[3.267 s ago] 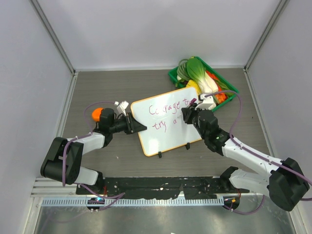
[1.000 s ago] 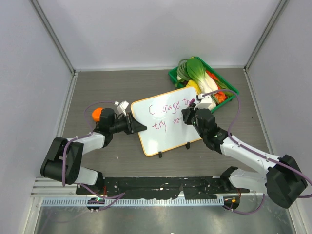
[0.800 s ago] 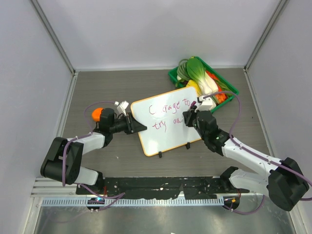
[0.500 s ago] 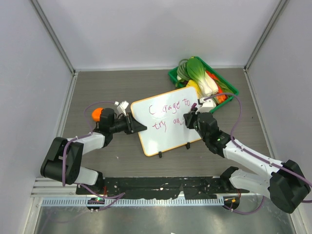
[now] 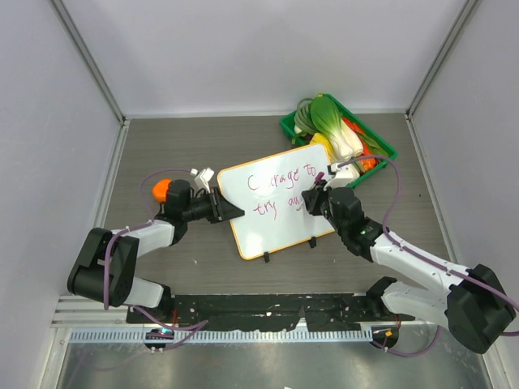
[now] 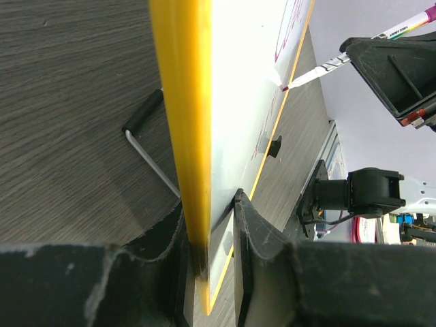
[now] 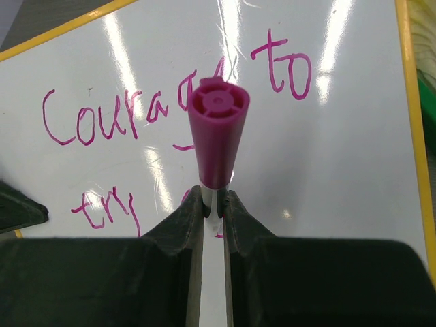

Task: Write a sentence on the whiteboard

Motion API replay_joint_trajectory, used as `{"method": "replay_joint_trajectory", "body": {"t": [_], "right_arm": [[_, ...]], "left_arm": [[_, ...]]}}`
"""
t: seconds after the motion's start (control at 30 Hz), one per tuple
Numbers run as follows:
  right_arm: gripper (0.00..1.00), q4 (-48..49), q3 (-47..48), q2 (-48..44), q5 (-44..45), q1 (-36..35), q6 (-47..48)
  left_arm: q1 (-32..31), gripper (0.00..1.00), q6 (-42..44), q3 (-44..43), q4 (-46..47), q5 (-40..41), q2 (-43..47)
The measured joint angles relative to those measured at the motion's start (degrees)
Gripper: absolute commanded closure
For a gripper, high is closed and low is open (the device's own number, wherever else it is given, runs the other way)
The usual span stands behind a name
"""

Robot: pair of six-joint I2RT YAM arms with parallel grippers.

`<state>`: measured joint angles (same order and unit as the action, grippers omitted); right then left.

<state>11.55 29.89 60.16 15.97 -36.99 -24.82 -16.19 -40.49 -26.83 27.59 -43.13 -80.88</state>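
Now the whiteboard lies mid-table between the arms, with the left gripper clamped on its yellow frame at the left edge. Over the board's right half the right gripper pinches a purple marker, tip against the surface. The sentence shows "Courage to" above "try" — further letters sit hidden behind the marker.

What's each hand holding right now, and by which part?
The left hand clamps the whiteboard by its yellow side edge. The right hand pinches the marker by its white barrel, just below the purple back end.
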Motion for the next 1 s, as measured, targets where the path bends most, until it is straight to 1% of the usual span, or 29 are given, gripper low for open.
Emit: {"method": "replay_joint_trajectory", "body": {"t": [0.2, 0.37, 0.5, 1.0], "right_arm": [[0.99, 0.9, 0.9, 0.7, -2.5, 1.1, -2.1], [0.99, 2.2, 1.4, 0.0, -7.5, 7.0, -5.0], [0.99, 2.1, 1.8, -1.4, -8.6, 9.7, -5.6], [0.99, 2.2, 2.4, 0.5, -8.7, 10.2, -5.5]], "left_arm": [[0.0, 1.00, 0.0, 0.0, 0.0, 0.0, 0.0], [0.0, 1.00, 0.0, 0.0, 0.0, 0.0, 0.0], [0.0, 1.00, 0.0, 0.0, 0.0, 0.0, 0.0], [0.0, 1.00, 0.0, 0.0, 0.0, 0.0, 0.0]]}}
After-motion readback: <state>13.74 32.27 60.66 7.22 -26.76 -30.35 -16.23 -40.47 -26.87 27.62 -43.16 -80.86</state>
